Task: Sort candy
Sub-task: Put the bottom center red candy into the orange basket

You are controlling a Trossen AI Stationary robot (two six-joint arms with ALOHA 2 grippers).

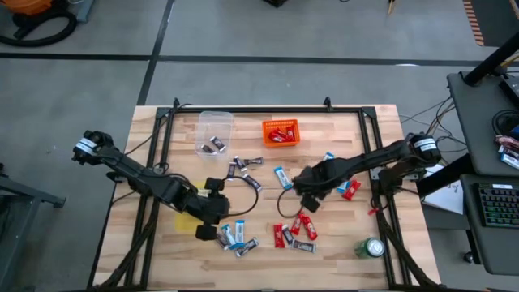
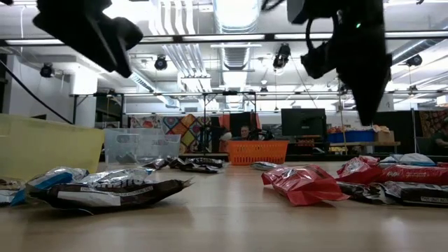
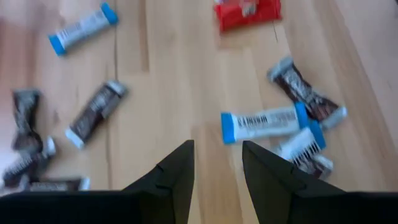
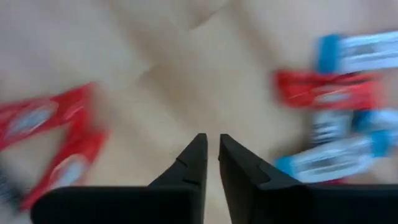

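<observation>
Wrapped candy bars lie flat and scattered on the wooden table [image 1: 340,134]: dark ones [image 1: 247,165], blue-and-white ones [image 1: 282,177] and red ones [image 1: 304,225]. My left gripper [image 1: 212,233] hovers open over the near-left cluster. In its wrist view the left gripper [image 3: 217,146] has bare wood between its fingers and a blue-and-white bar [image 3: 264,123] just beyond them. My right gripper [image 1: 310,204] hangs above the table's middle. In its wrist view the right gripper [image 4: 212,138] is shut to a narrow slit and holds nothing, with red bars [image 4: 56,134] and blue-and-white bars [image 4: 329,158] on either side.
A clear bin [image 1: 215,130] with dark bars and an orange bin [image 1: 280,131] with red bars stand at the far side. A yellow bin [image 1: 185,219] sits partly under my left arm. A green can [image 1: 372,247] stands at the near right corner.
</observation>
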